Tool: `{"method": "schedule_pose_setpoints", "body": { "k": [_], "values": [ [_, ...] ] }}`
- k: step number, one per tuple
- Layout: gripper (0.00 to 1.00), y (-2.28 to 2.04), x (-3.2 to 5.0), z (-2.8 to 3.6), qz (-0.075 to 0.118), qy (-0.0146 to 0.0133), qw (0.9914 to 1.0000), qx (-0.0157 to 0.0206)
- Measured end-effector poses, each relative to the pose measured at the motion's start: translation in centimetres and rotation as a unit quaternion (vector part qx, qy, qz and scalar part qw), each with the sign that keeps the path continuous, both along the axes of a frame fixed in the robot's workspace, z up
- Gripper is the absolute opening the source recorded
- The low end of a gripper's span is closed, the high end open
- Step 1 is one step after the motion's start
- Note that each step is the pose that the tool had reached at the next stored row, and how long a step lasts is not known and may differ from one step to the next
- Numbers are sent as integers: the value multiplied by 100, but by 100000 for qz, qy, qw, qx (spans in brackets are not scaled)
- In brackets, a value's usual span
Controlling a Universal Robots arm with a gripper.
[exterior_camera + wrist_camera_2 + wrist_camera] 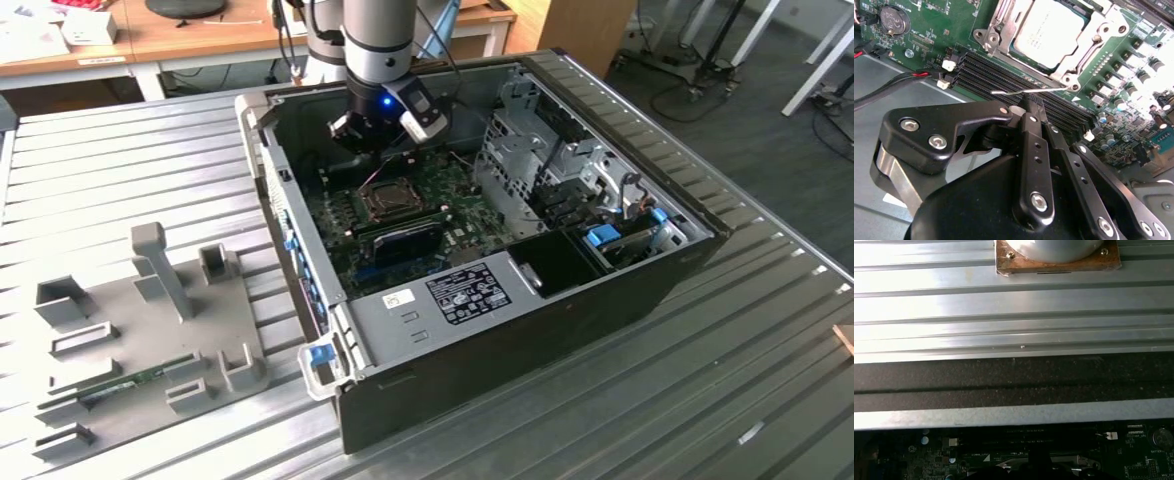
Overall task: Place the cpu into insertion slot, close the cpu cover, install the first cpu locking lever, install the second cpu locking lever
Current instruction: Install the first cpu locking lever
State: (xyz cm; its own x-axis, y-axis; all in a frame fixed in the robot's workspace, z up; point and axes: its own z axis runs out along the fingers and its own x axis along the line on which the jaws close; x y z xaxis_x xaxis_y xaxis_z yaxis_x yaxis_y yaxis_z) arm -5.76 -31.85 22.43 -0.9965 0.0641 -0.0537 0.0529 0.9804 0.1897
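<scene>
Cpu [1051, 30] lies framed by the cpu cover [1004, 27], just beyond the pincer [1024, 103], its tips pressed together.

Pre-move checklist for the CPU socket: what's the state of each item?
1. cpu seated flat: ok.
2. cover down over cpu: ok.
3. Lever latched: cannot tell; its end juts over the memory slots.
4. gripper right by the lever: ok.
5. Red-black cable apart from gripper: ok.
</scene>
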Motion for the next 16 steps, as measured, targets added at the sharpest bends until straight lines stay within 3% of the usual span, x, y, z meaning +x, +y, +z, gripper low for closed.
{"method": "schedule_pose_setpoints", "body": {
  "k": [16],
  "values": [
    [11,0,38,-76,-1,6,100000,-1]
  ]
}}
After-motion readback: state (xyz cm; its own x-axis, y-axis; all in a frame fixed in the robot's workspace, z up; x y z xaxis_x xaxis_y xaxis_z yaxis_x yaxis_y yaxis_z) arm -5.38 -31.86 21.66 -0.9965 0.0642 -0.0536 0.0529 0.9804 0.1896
